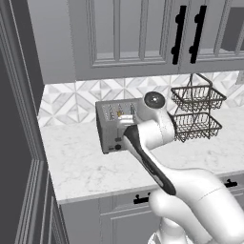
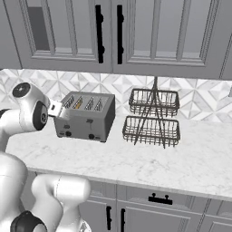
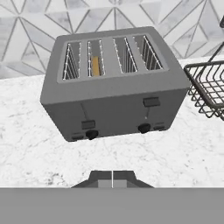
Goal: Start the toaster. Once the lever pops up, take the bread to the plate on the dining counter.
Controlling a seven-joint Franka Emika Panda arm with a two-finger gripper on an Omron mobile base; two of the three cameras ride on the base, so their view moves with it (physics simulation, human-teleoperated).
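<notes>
Toaster [image 3: 114,85], frame centre: left lever low, bread [image 3: 95,65] seemingly sunk in its slot, toasting.
Our gripper [image 3: 112,178], lower centre, waits closed and empty.

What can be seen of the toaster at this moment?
The toaster is a boxy grey metal unit with four top slots, standing upright on the white marble worktop before the tiled backsplash. Its front carries two levers and two black knobs. The left lever sits lower than the right. A tan bread slice stands in the second slot from the left.
</notes>
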